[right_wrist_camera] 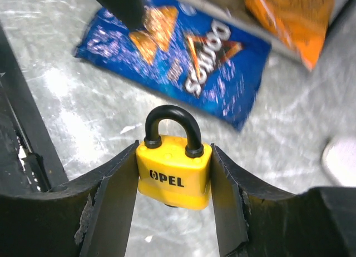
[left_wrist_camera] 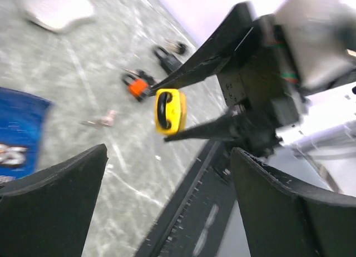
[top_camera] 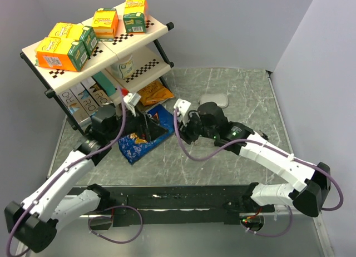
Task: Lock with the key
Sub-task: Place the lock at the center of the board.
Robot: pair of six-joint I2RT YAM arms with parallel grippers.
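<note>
While the right end effector (right_wrist_camera: 173,151) clamps the yellow padlock (right_wrist_camera: 173,182), the left end effector (left_wrist_camera: 169,154) stands spread wide, empty

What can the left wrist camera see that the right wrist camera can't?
Only the left wrist: an orange item and a black item on the table, plus the left gripper, wide open. Only the right wrist: the OPEL lettering and an orange bag. Both: the yellow padlock clamped in the right gripper, and the blue chip bag.
</note>
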